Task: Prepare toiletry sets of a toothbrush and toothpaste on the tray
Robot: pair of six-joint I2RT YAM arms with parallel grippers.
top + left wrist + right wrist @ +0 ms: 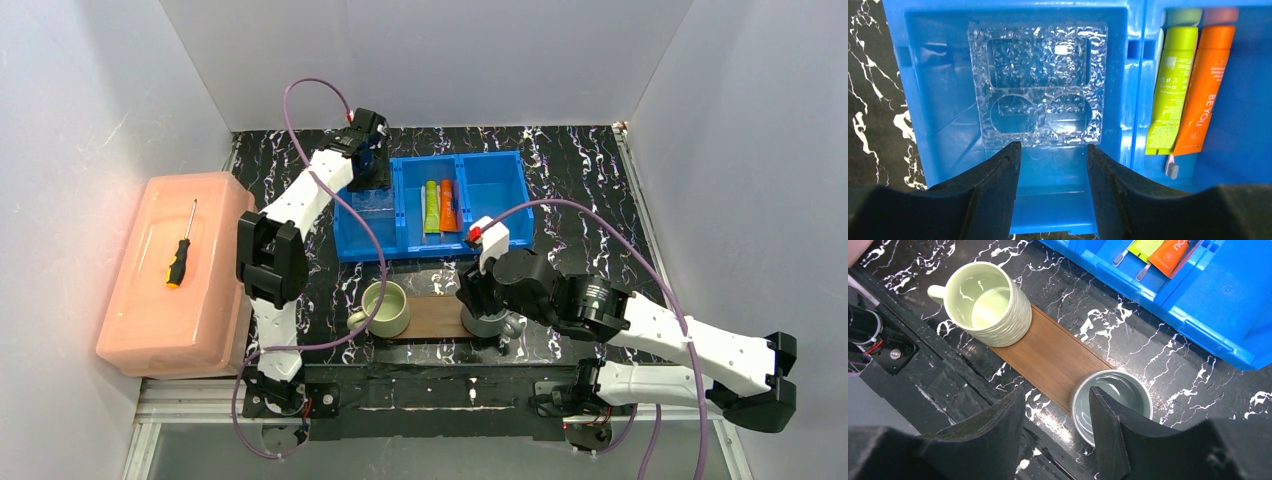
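From above, the green tube [431,207] and the orange tube [447,205] lay side by side in the middle part of the blue bin [500,165], not on the tray [435,318].

The left wrist camera showed the left gripper [1053,150] half open and empty over a clear holder [1038,85]. A toothbrush [1172,167] head peeked out by the tubes.

The right wrist camera showed the right gripper [1057,395] half open over the rim of the grey mug [1128,390] at the tray's end.

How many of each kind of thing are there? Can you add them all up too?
Mugs: 2, green and grey
Tubes: 2, lime green and orange
Toothbrushes: 2
Wooden tray: 1
Blue bin: 1
Clear holder: 1
Screwdriver: 1
Pink box: 1
Total: 11
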